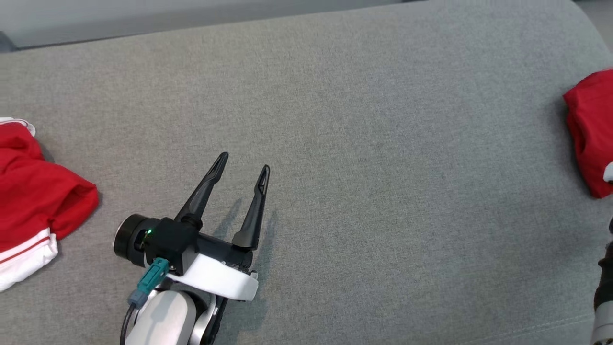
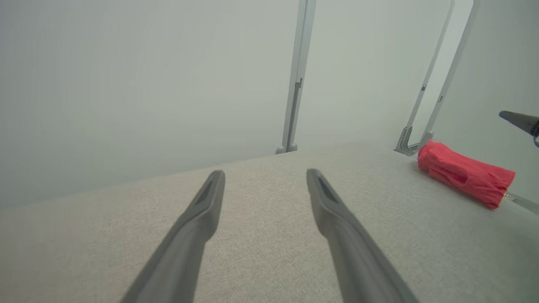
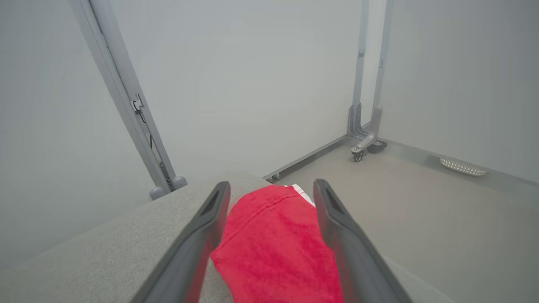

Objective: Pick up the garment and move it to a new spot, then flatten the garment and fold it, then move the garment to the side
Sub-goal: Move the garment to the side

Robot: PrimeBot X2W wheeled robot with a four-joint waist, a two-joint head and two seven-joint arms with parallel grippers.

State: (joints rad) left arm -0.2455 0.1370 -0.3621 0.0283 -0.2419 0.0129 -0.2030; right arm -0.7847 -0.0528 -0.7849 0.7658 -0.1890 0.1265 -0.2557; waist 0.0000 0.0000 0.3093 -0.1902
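Grey woven fabric is covering the wide padded worktop (image 1: 383,143), and pale grey walls are standing behind it; the folded red garment (image 1: 591,129) is lying at the worktop's right end, running off the right edge of the head view; from the left wrist view it is showing as a short, thick bundle (image 2: 463,173) close to the worktop's far right corner; in the right wrist view it (image 3: 273,244) is resting on the grey fabric with a stitched hem facing up and a sliver of white trim peeking out at its far end.

Right pincer (image 3: 271,185) is standing released, its two dark fingers spread wide with the garment lying below them, not pinched; whether the fingers are brushing the cloth I cannot tell; one dark finger (image 2: 518,120) of it is poking in at the right edge of the left wrist view, above the bundle.

Left pincer (image 1: 244,162) is hovering low over bare fabric near the left of the worktop, well apart from the folded garment; it is standing released too, fingers spread and gripping nothing (image 2: 265,172).

Farther left, a second red garment (image 1: 33,191) with white trim is lying loosely bunched at the worktop's left edge; beyond the worktop, grey metal posts (image 3: 126,97) are rising against the walls, and a pale floor (image 3: 421,210) is stretching away to the right.
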